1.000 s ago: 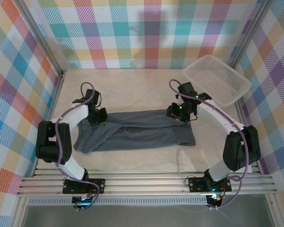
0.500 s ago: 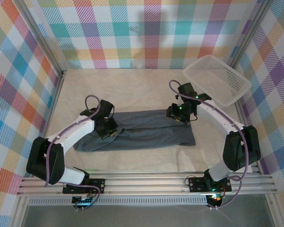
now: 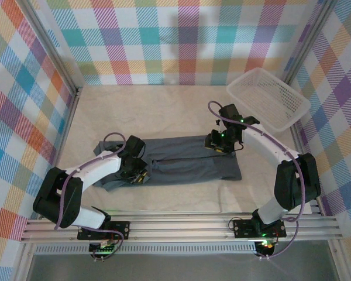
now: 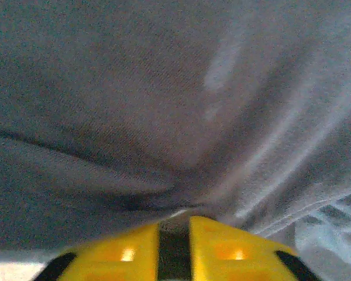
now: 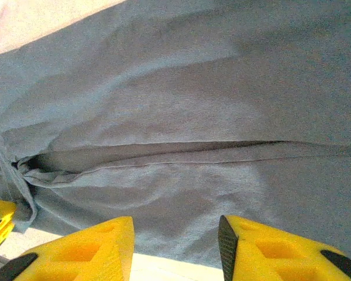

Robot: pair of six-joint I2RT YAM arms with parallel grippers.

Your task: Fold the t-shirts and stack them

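A dark slate-grey t-shirt [image 3: 187, 164] lies folded lengthwise as a long band across the middle of the table. My left gripper [image 3: 137, 171] is low on its left part. In the left wrist view the yellow fingertips [image 4: 222, 231] stand almost together, and creases of the t-shirt [image 4: 164, 88] run into the left gripper [image 4: 174, 218], which is opening to let go of the cloth. My right gripper [image 3: 218, 142] hovers over the shirt's far right end. In the right wrist view the right gripper [image 5: 175, 221] is open above the t-shirt [image 5: 193, 105], with nothing between its fingers.
A white mesh basket [image 3: 268, 98] sits tilted in the back right corner. Bare beige table [image 3: 164, 111] stretches behind the shirt to the plaid walls. A metal rail [image 3: 181, 225] runs along the near edge.
My left gripper has moved right and toward the near edge, dragging the shirt's left end over the band. The right arm has stayed still.
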